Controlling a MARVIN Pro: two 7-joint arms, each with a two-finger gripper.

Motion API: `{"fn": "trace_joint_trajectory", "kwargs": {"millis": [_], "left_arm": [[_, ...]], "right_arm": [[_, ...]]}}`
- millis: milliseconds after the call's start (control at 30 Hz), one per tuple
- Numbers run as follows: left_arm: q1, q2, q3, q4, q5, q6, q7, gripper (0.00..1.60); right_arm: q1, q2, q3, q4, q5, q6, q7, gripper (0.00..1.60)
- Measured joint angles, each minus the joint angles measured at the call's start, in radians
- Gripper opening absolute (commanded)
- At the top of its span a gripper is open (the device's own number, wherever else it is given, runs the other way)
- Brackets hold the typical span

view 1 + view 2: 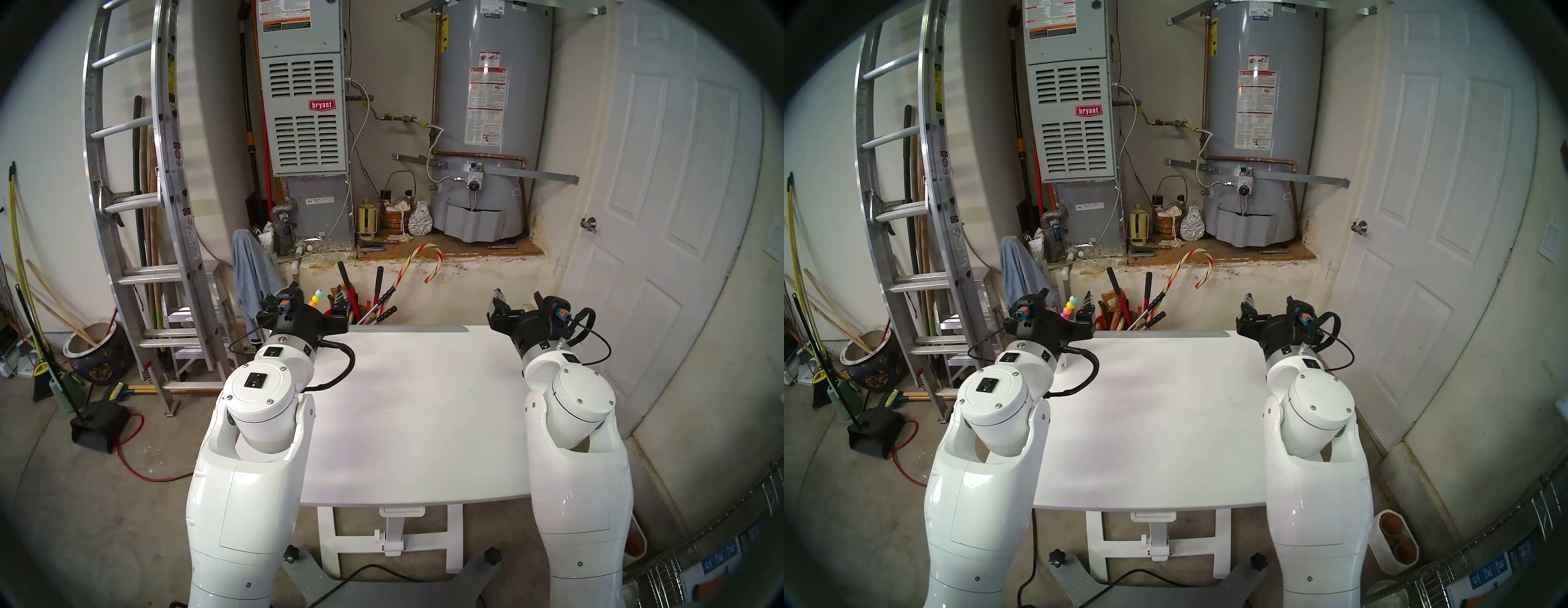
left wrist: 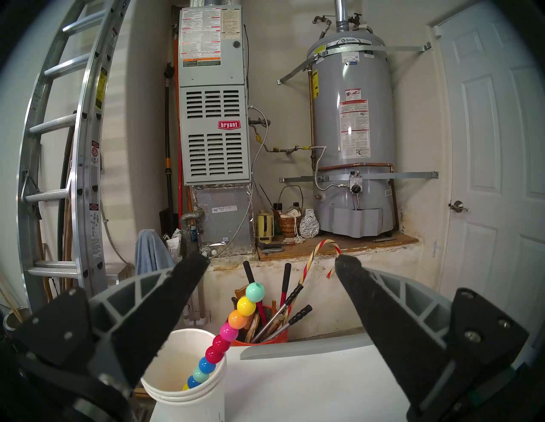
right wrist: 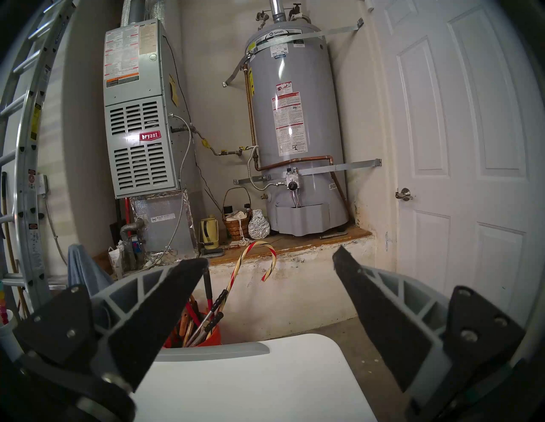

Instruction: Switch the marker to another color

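Observation:
The marker (image 2: pixel 227 331), a stick of round beads with teal on top, then yellow, orange, pink, red and blue, stands leaning in a white paper cup (image 2: pixel 188 408) at the table's far left corner. From the head view only its top beads (image 1: pixel 316 298) show above my left gripper (image 1: pixel 315 302). In the left wrist view the left gripper (image 2: pixel 272 260) is open and empty, with the marker and cup low between its fingers. My right gripper (image 1: pixel 518 295) is open and empty over the far right corner; in the right wrist view (image 3: pixel 271 256) nothing lies between its fingers.
The white table (image 1: pixel 415 403) has a grey strip along its far edge. Behind it an orange bucket (image 2: pixel 259 339) holds red-and-black-handled tools and a striped candy cane (image 1: pixel 424 263). A ladder (image 1: pixel 140 191) leans at the left. A white door (image 1: pixel 679 212) is at the right.

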Motion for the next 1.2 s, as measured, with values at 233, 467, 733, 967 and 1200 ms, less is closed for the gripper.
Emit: {"fn": "trace_joint_trajectory", "kwargs": {"millis": [233,467,733,967,1200], "left_arm": [[0.019,0.018,-0.036,-0.011,-0.016,0.001,-0.020,1.60],[0.092,0.065,-0.105,-0.079,-0.069,0.001,-0.118,1.60],[0.189,0.108,-0.215,-0.100,-0.130,-0.032,-0.214,1.60],[0.244,0.139,-0.289,-0.046,-0.177,-0.063,-0.299,1.60],[0.262,0.154,-0.316,0.025,-0.199,-0.089,-0.346,1.60]], "right_arm": [[-0.003,0.010,0.020,0.017,0.005,-0.008,0.014,1.60],[0.000,0.025,0.046,0.094,0.011,-0.023,0.030,1.60],[0.010,0.035,0.058,0.170,0.017,-0.044,0.044,1.60],[0.017,0.039,0.065,0.179,0.035,-0.070,0.066,1.60],[0.018,0.051,0.085,0.157,0.079,-0.070,0.126,1.60]]}}
